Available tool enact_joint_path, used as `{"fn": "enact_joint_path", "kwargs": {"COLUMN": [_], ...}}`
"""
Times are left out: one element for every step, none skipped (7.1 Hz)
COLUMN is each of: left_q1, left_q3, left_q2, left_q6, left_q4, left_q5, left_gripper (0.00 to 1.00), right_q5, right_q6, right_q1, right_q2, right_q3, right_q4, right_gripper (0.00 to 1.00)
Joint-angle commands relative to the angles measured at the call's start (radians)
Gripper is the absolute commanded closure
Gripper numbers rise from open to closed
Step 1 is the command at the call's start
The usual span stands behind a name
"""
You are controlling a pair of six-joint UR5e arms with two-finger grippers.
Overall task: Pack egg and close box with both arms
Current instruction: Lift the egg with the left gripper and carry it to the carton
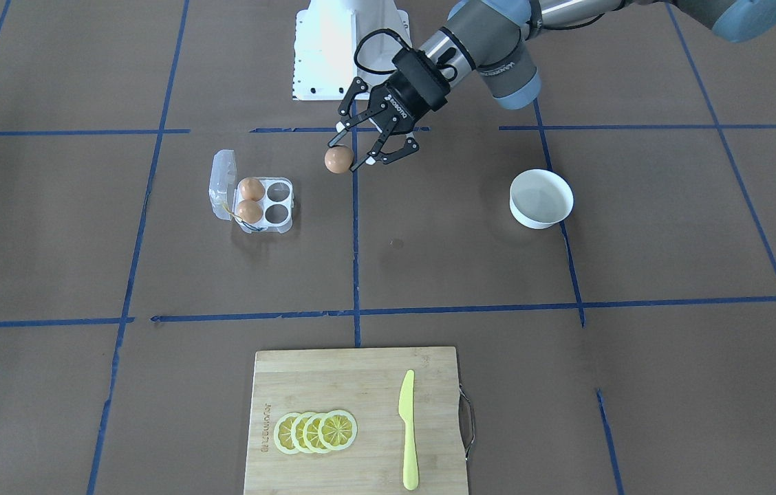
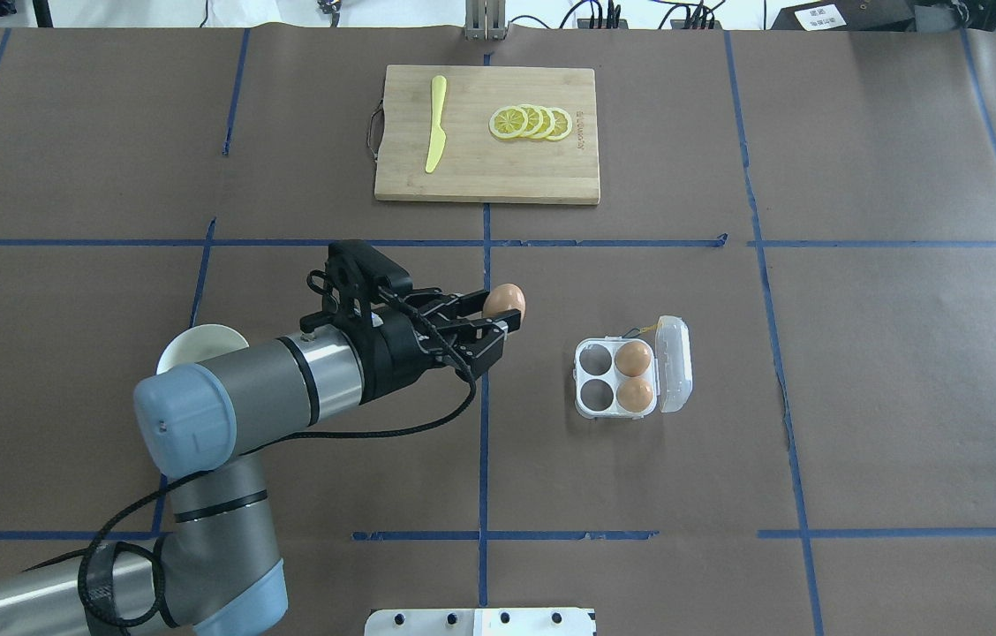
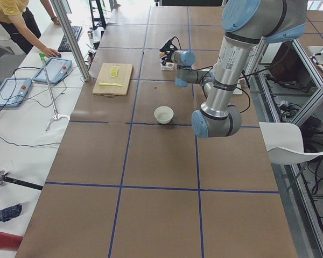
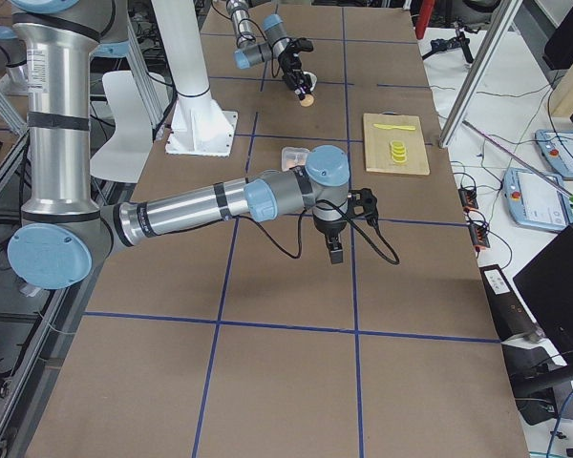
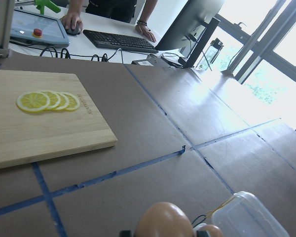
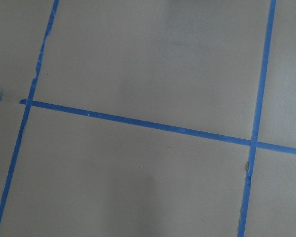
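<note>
My left gripper [image 1: 349,154] is shut on an orange-brown egg [image 1: 338,159] and holds it above the table, short of the box. The egg also shows in the overhead view [image 2: 505,302] and low in the left wrist view [image 5: 165,221]. The clear four-cell box [image 1: 279,213] stands with its lid [image 2: 673,364] open. Two eggs [image 2: 634,376] fill the cells beside the lid, and the two other cells are empty. My right gripper [image 4: 334,252] shows only in the exterior right view, pointing down over bare table; I cannot tell whether it is open or shut.
A white bowl [image 1: 541,199] stands on the left arm's side, partly hidden under the arm in the overhead view [image 2: 198,343]. A wooden cutting board [image 1: 305,385] with lemon slices [image 1: 316,432] and a yellow knife [image 1: 408,430] lies at the far edge. The right wrist view shows only brown paper and blue tape.
</note>
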Motion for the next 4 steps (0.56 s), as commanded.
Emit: {"fn": "enact_joint_path", "kwargs": {"left_q1": [0.041, 0.041, 0.041, 0.050], "left_q3": [0.168, 0.255, 0.277, 0.322], "left_q2": [-0.076, -0.144, -0.155, -0.172], "left_q6": [0.228, 0.264, 0.305, 0.319], "left_q4": [-0.201, -0.206, -0.210, -0.210], "left_q5": [0.010, 0.010, 0.009, 0.012], "left_gripper": [1.00, 1.00, 1.00, 1.00], "right_q5": [0.000, 0.000, 0.000, -0.002], "right_q6": [0.000, 0.000, 0.000, 0.000], "right_q1": [0.000, 0.000, 0.000, 0.000], "right_q2": [0.000, 0.000, 0.000, 0.000], "right_q3": [0.000, 0.000, 0.000, -0.001], "right_q4": [0.000, 0.001, 0.000, 0.000], "right_gripper": [0.00, 0.00, 0.00, 0.00]}}
